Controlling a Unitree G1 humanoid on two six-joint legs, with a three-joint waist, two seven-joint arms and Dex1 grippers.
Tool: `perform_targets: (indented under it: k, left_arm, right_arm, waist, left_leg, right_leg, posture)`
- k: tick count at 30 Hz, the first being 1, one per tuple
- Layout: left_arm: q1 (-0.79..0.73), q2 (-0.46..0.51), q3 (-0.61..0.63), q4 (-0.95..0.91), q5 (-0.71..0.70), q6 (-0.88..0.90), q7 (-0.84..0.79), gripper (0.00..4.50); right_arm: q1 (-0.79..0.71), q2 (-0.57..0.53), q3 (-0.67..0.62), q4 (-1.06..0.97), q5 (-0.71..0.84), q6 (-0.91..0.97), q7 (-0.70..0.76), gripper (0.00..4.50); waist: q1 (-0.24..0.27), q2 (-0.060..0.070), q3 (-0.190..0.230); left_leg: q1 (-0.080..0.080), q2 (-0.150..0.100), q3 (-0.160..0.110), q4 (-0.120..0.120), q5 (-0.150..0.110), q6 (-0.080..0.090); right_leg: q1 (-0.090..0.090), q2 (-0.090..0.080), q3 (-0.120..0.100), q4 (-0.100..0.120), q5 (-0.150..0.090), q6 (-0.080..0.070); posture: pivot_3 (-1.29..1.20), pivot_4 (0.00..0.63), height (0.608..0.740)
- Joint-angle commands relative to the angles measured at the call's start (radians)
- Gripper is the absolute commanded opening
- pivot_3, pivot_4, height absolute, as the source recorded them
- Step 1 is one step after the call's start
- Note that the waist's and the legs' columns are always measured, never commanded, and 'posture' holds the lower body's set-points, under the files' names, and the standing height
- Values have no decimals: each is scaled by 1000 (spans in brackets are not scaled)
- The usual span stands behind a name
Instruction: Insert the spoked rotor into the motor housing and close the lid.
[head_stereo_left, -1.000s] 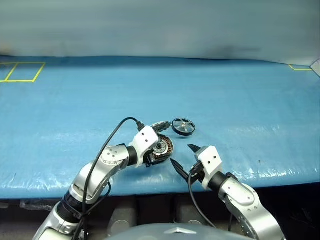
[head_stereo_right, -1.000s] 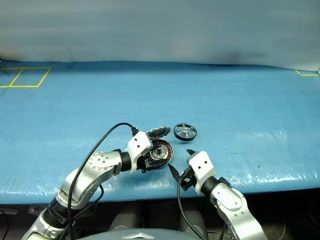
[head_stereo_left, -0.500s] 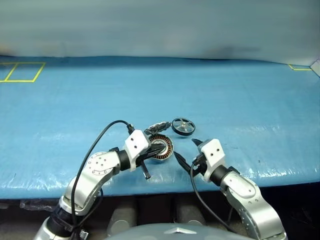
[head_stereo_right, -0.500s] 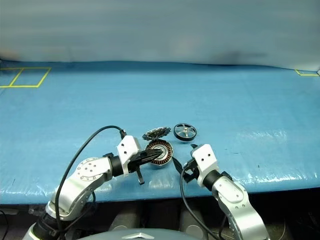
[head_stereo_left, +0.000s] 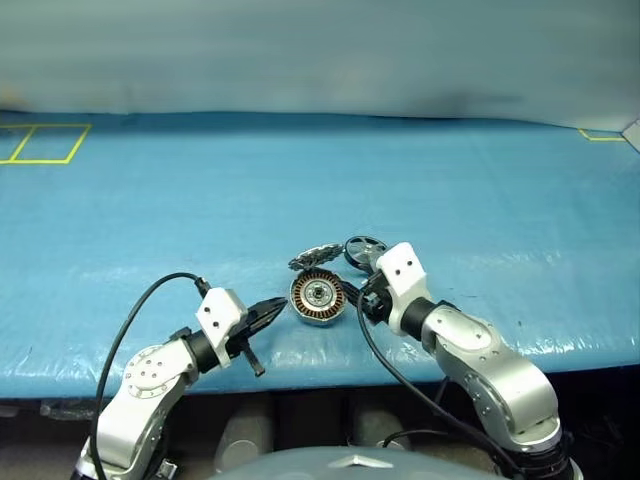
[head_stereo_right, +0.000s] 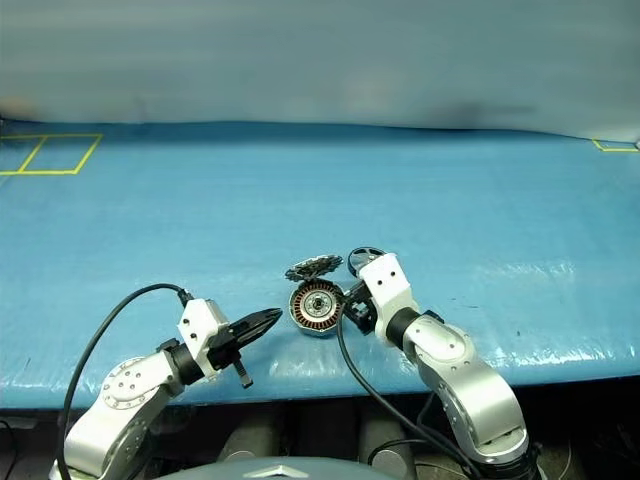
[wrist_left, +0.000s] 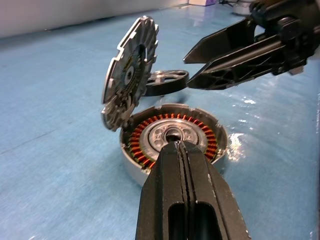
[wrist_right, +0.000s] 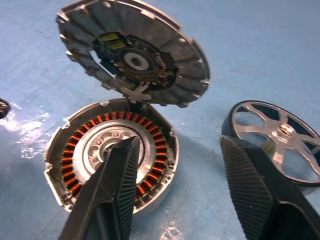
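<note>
**Left hand lets go; right moves in on the housing's rim**

Our left gripper (head_stereo_left: 272, 306) has drawn back from the round grey metal motor housing (head_stereo_left: 318, 298), fingers pressed together. Its ribbed grey lid (wrist_left: 129, 72) stands open, so insertion can begin. Our right gripper (wrist_right: 185, 175), fingers spread, has advanced; the black spoked rotor (wrist_right: 276, 140) lies on the blue mat just beside one fingertip, not between them.
</note>
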Motion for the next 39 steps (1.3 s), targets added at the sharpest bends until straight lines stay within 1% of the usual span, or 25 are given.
perform_targets:
  k: [1, 5, 6, 11, 16, 19, 24, 27, 39]
  left_arm:
    - [19, 5, 18, 22, 40, -70, 12, 0]
    - [28, 1, 13, 51, 55, -98, 17, 0]
    - [28, -2, 12, 53, 54, -97, 17, 0]
    - [22, -9, 1, 63, 59, -104, 16, 0]
    - [13, -22, -8, 71, 63, -115, 15, 0]
    - [6, -20, -18, 72, 60, -105, 0, 0]
    - [-5, -4, -39, 71, 42, -70, -46, 0]
    - [-9, 6, -54, 71, 68, -67, -47, 0]
    - [-15, 3, -88, 71, 74, -44, -45, 0]
  right_arm:
    - [-39, -9, 32, -52, 24, 46, 6, 1603]
    - [-84, 7, 86, -29, 17, 89, -20, 222]
    - [-95, 12, 95, -22, 13, 97, -27, 20]
    - [-165, 57, 135, 13, -3, 147, -70, 20]
    - [-186, 85, 172, 37, -7, 169, -93, 20]
    - [-191, 91, 201, 48, -16, 172, -105, 20]
    - [-195, 98, 210, 52, -14, 181, -110, 20]
    - [-192, 98, 215, 58, -15, 178, -112, 20]
    - [-172, 99, 220, 82, -18, 174, -125, 20]
  waist:
    - [-1, 0, 0]
    - [-1, 0, 0]
    - [-1, 0, 0]
    - [-2, 0, 0]
    - [-2, 0, 0]
    - [-3, 0, 0]
    - [-7, 0, 0]
    - [-10, 0, 0]
    - [-12, 0, 0]
  left_leg:
    - [0, 0, 0, 0, 0, 0]
    - [0, 0, 0, 0, 0, 0]
    - [0, 0, 0, 0, 0, 0]
    - [0, 0, 0, 0, 0, 0]
    - [0, 0, 0, -1, 0, 0]
    - [-1, 0, 0, -1, 0, 0]
    - [0, 0, 0, -1, 0, 0]
    - [0, 0, 0, -1, 0, 0]
    - [0, 0, 0, -1, 0, 0]
  right_leg:
    - [0, 0, 0, 0, 0, 0]
    - [-1, 1, -1, 0, 0, 0]
    - [-1, 1, -1, 0, 0, 0]
    - [-1, 1, -1, 0, 0, 0]
    - [-1, 1, -1, 0, 0, 0]
    - [-2, 1, -1, 0, 0, 0]
    - [-1, 1, -1, 0, 0, 0]
    - [-2, 1, -1, 0, 0, 0]
    - [-2, 1, -1, 0, 0, 0]
  posture:
    - [0, 150, 740]
    - [0, 150, 740]
    - [0, 150, 740]
    - [0, 150, 740]
    - [0, 150, 740]
    - [0, 150, 740]
    - [0, 150, 740]
    - [0, 150, 740]
    - [0, 150, 740]
